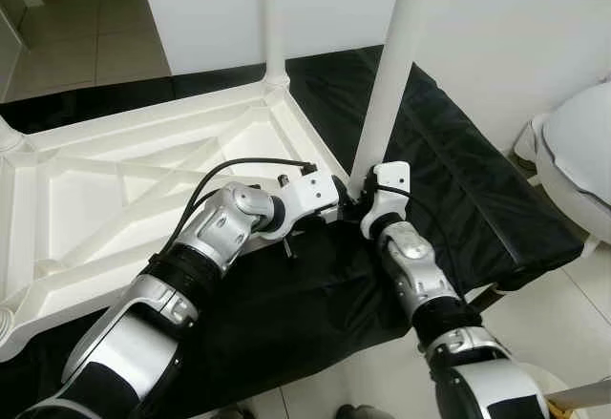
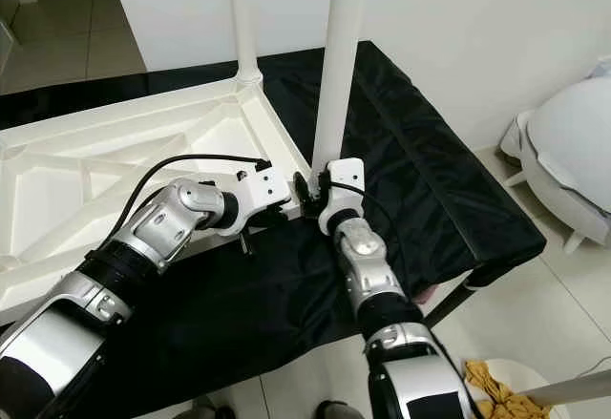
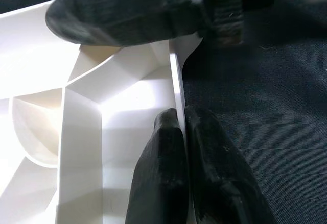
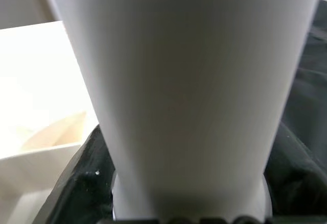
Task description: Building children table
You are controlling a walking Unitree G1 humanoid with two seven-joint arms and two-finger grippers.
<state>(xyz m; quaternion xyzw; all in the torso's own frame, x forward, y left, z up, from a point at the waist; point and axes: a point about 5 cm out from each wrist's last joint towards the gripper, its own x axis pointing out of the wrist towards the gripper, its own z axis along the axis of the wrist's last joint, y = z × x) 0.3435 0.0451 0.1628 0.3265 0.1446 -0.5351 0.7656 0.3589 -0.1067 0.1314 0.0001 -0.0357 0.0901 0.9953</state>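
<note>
A white children's table top [image 1: 115, 199] lies upside down on a black cloth [image 1: 458, 190]. One white leg [image 1: 274, 18] stands at its far corner. A second white leg [image 1: 391, 66] stands upright at the near right corner. My right gripper [image 2: 313, 182] is shut around this leg's base; black fingers [image 4: 82, 178] flank the leg [image 4: 189, 81] in the right wrist view. My left gripper [image 3: 183, 119] is shut on the table's thin rim [image 3: 176, 76] right beside that corner, close to the right gripper.
A white rounded seat [image 1: 582, 152] stands on the tiled floor to the right, near the white wall. The black cloth's front edge [image 2: 315, 343] drops off close to my body. A yellow rag [image 2: 496, 390] lies at the lower right.
</note>
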